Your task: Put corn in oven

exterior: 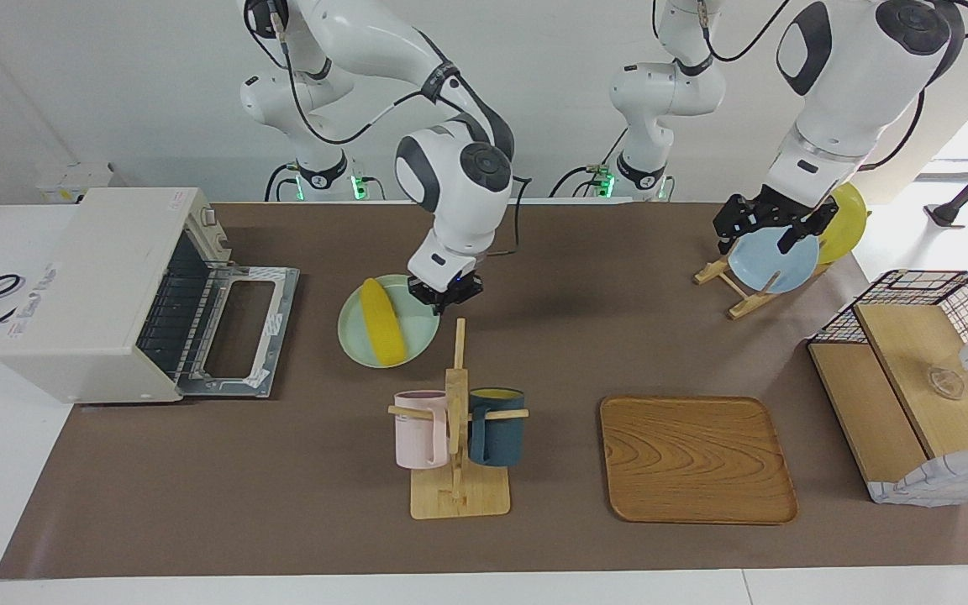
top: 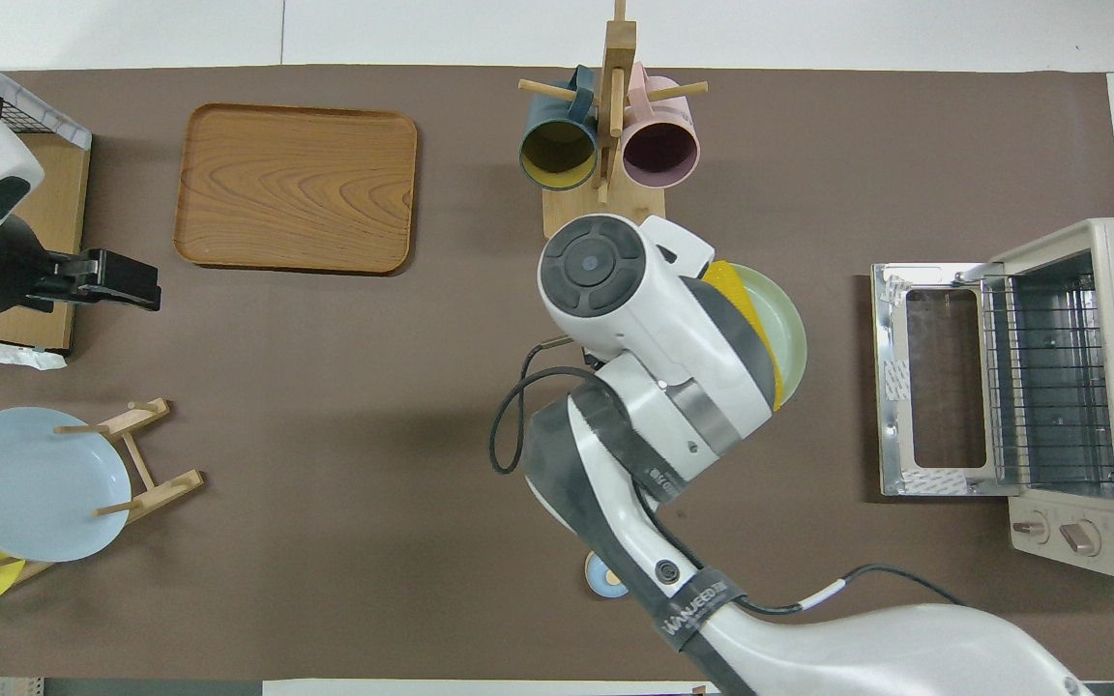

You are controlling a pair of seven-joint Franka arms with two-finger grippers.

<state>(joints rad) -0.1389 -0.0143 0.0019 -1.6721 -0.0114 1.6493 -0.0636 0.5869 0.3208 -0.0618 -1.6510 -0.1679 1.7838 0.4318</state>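
The yellow corn (exterior: 384, 316) lies on a pale green plate (exterior: 358, 340) in the middle of the table; in the overhead view only a strip of the corn (top: 737, 290) shows past the right arm. My right gripper (exterior: 444, 301) is shut and hangs low at the plate's rim toward the left arm's end, beside the corn and not around it. The off-white oven (exterior: 89, 286) stands at the right arm's end, its door (exterior: 240, 329) folded down flat and the wire rack showing. My left gripper (exterior: 765, 228) waits open near the dish rack.
A wooden mug tree (exterior: 455, 420) with a pink and a dark blue mug stands farther from the robots than the plate. A wooden tray (exterior: 696, 458) lies beside it. A rack with a blue plate (exterior: 774, 262) and a wire basket (exterior: 921, 294) stand at the left arm's end.
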